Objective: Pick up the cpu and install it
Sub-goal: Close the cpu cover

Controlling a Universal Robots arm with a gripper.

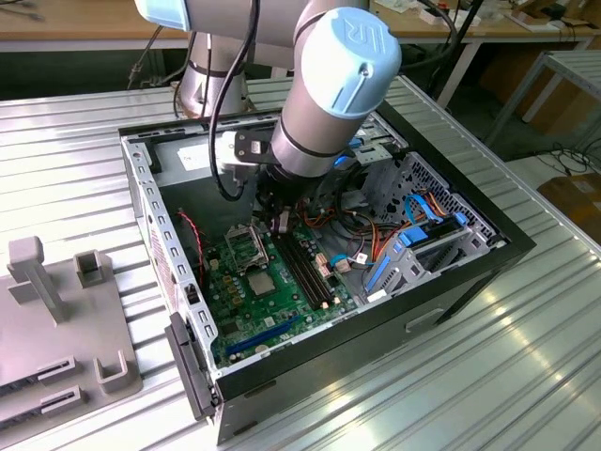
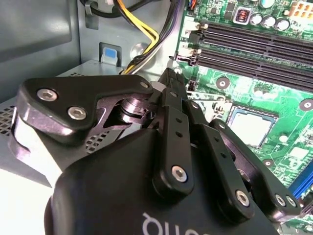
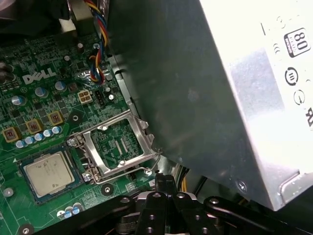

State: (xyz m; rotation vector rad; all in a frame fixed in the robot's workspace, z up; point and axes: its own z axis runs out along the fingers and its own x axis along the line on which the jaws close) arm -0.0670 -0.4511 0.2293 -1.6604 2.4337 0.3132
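Now cpu [image 3: 49, 171] lies on motherboard [image 3: 44, 63]; gripper [image 3: 164, 179] nearby.

There is one robot arm [image 1: 329, 103], and it carries one gripper [image 3: 164, 180]. One open computer case [image 1: 451, 282] lies on one slatted metal table [image 1: 526, 376]. Inside the case there is one green motherboard [image 1: 272, 315] and one grey power supply box [image 3: 234, 98]. On the board there is one cpu [image 3: 49, 169] with a silver top, and just beside it one hinged metal socket frame [image 3: 105, 126]. Four long dark memory slots [image 1: 305, 268] run side by side, and there is one blue expansion slot [image 1: 263, 331]. One grey fixture plate [image 1: 56, 319] sits at the exterior view's left, with three upright blocks on it.
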